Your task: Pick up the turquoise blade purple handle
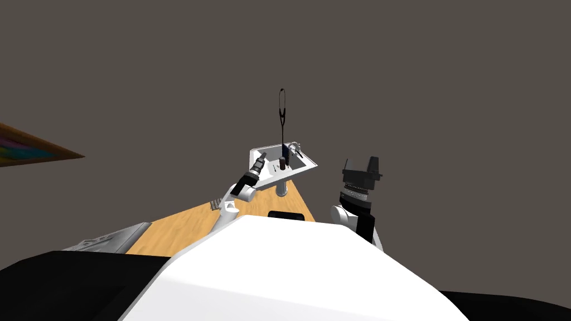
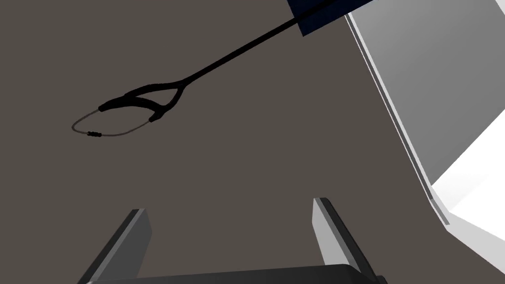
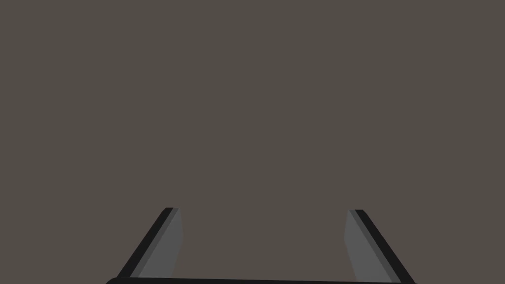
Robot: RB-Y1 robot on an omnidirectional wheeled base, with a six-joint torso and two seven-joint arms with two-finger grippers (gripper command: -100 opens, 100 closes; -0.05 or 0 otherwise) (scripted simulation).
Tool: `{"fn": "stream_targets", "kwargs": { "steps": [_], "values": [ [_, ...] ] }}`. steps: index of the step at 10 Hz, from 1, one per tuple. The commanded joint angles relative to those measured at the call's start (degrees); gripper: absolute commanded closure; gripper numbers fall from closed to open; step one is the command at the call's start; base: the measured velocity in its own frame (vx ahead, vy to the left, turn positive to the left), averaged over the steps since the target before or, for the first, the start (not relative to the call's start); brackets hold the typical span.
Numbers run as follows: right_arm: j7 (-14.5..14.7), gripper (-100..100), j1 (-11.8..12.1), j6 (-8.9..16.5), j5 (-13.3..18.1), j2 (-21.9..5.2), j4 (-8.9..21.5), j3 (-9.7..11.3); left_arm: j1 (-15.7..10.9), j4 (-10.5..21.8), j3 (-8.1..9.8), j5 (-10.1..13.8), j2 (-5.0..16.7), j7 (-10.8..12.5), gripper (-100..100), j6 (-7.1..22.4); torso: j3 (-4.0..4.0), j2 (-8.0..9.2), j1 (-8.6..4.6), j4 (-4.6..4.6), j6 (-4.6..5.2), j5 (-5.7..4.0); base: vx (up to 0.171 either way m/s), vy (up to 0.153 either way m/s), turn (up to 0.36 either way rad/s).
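**Far left:** a picture frame [image 1: 33,147] is seen slanting in from the edge. A grey ribbed fixture [image 1: 111,239] is set at the left end of a wooden counter [image 1: 184,231].

**Left arm** [image 1: 237,195]: raised from the counter's level and stretched up and away. Its wrist is brought just beside the near-left edge of a white tray [image 1: 266,148].

**Left gripper** [image 2: 229,207]: released, the fingers [image 2: 133,241] spread with nothing held between them. Plain grey-brown wall is faced beyond the tips.

**Tray:** shown tilted and carried on a short grey stand [image 1: 282,189] at the counter's far end. A small dark cylinder [image 1: 282,163], a dark blue block [image 1: 290,151] and a small grey piece [image 1: 295,147] are seen in it.

**Black rod** [image 2: 143,96]: held by the blue block and run well past the tray's rim. It is forked at its end, with a thin wire loop closing the fork. The loop is kept apart from the left fingertips.

**Task item:** which of the tray's pieces is the bladed tool cannot be told, as no turquoise or purple can be made out.

**Right arm** [image 1: 357,206]: raised upright, well apart from the tray, with open room all round it.

**Right gripper** [image 3: 262,211]: released, with nothing grasped.
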Motion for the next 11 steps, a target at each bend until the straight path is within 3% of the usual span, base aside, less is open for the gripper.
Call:
{"fn": "stream_targets", "kwargs": {
  "steps": [1,11],
  "values": [
    [0.00,0,0.00,0.00,0.00,0.00,0.00,0.00,-1.53,1.78,-0.77,1.38,1.45,-1.05,-100,2.86,0.00,0.00,0.00,0.00,0.00,0.00,-0.007,0.018,-0.118],
    [0.00,0,0.00,0.00,0.00,0.00,0.00,0.00,-7.72,9.08,-3.22,5.98,5.72,-5.20,-100,17.61,-0.02,-0.04,-0.03,-0.01,0.02,-0.01,-0.002,0.013,-0.104]
  ]
}}
